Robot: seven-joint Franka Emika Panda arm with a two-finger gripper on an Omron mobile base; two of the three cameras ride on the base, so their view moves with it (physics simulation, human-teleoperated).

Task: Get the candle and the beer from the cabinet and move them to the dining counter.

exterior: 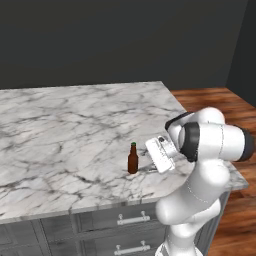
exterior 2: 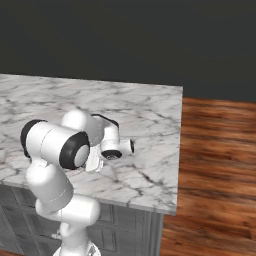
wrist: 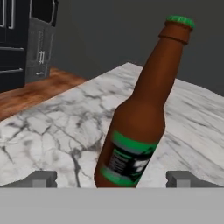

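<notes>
One beer (exterior: 132, 159) is seen upright on the dining counter (exterior: 60, 130), at centre frame, between the widely spread fingers of the gripper (wrist: 112, 179), ungripped. A straight retreat is judged best, so that neither fingertip clips the glass.

The arm's own white wrist is hiding the gripper's fingers in the right base view, the beer (wrist: 140, 118) is losing its base behind the grey band in the hand view, and the dining counter (exterior: 60, 130) is running off the left edge of the left base view.
</notes>
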